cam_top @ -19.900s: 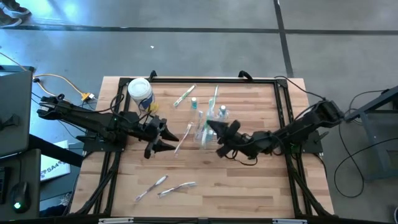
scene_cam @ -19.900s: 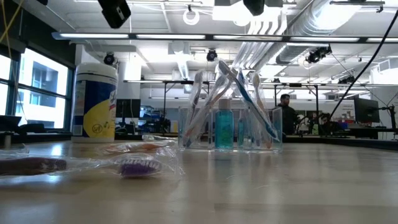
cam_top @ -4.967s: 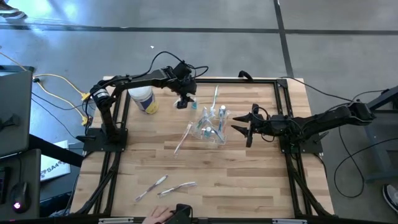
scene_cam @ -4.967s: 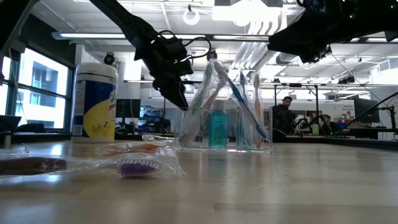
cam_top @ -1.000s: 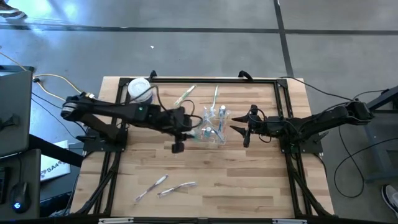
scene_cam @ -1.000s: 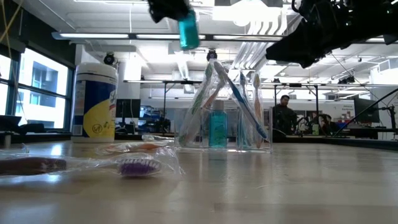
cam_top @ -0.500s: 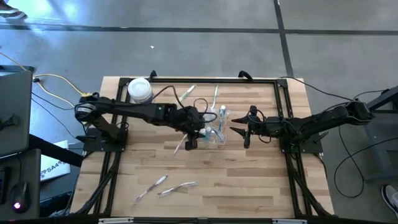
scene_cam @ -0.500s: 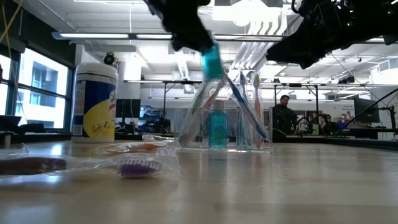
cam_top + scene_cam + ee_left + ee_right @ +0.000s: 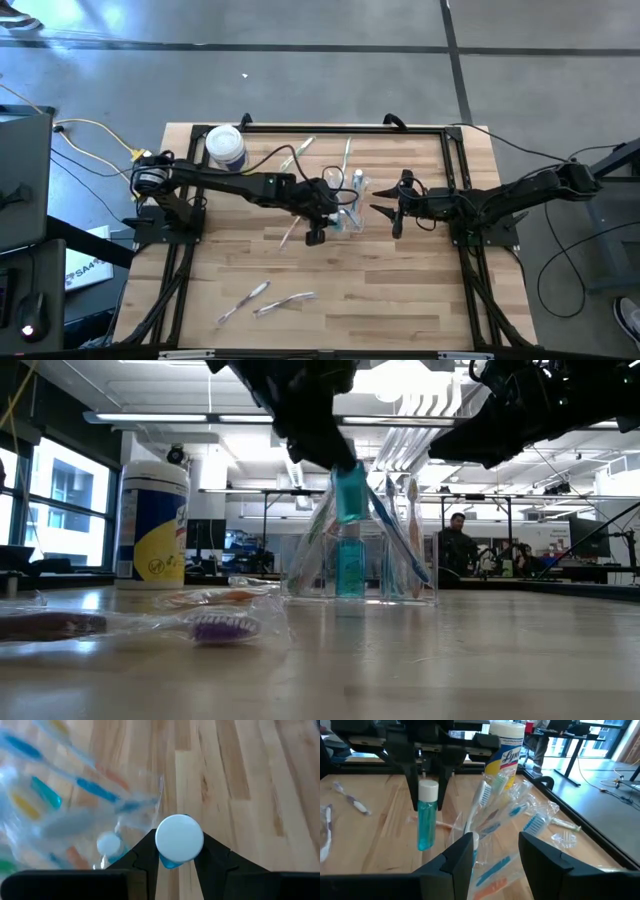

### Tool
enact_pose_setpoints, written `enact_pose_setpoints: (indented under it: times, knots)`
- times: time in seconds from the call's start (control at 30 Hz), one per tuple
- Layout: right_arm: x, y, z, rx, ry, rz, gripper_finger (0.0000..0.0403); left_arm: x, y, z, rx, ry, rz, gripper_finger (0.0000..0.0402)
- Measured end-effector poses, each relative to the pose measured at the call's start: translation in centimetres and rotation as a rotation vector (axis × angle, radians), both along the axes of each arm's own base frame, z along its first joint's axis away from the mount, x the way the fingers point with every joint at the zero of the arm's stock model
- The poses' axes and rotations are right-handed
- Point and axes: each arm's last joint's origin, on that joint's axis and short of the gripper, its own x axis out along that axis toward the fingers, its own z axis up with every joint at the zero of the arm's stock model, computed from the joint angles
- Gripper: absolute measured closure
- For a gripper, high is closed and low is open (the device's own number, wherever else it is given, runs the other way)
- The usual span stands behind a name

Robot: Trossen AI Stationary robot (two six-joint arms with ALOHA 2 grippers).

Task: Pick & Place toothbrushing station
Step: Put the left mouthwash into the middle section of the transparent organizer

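The toothbrushing station [image 9: 345, 206] is a clear boxy holder standing on the table's middle, with several toothbrushes and a teal bottle [image 9: 350, 568] in it. My left gripper [image 9: 320, 226] is shut on a second small teal bottle [image 9: 350, 494] with a white cap, just above the station's left side [image 9: 470, 827]. My right gripper [image 9: 391, 216] stands open to the station's right, nothing between its fingers [image 9: 461, 859]. My left gripper pinches the bottle at its white cap [image 9: 428, 789] between its two fingers [image 9: 413, 776]. The fingers come from above, slanting down from the table's left. The bottle's body [image 9: 426, 826] hangs upright below them, lifted clear of the table.
A white tub with a yellow label [image 9: 225, 147] stands at the far left corner. Wrapped toothbrushes lie at the far edge [image 9: 297, 152], left of the station [image 9: 291, 230] and near the front [image 9: 268, 298]. A black frame rims the table [image 9: 455, 170].
My left gripper has carried the teal bottle toward the table's right edge and down, from high and left of the station to just over its left side. The bottle has stayed upright. My right gripper has moved toward the table's right edge and down, and opened partway.
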Motion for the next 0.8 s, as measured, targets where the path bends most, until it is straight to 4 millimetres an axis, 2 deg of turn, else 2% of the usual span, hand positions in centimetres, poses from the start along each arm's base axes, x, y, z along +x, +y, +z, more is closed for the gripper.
enact_pose_setpoints:
  times: [0.3, 0.47, 0.8]
  knots:
    - [0.0, -0.01, 0.0, -0.02, 0.005, 0.002, 0.0252, 0.04, -0.06, 0.11, -0.007, -0.01, -0.035, 0.031]
    - [0.0, -0.01, 0.0, -0.022, 0.006, 0.002, 0.0252, 0.41, 0.01, -0.57, 0.035, 0.002, -0.038, 0.031]
    - [0.02, 0.0, 0.07, -0.014, -0.003, 0.003, 0.0252, 0.7, 0.32, -0.47, 0.113, -0.014, 0.003, 0.031]
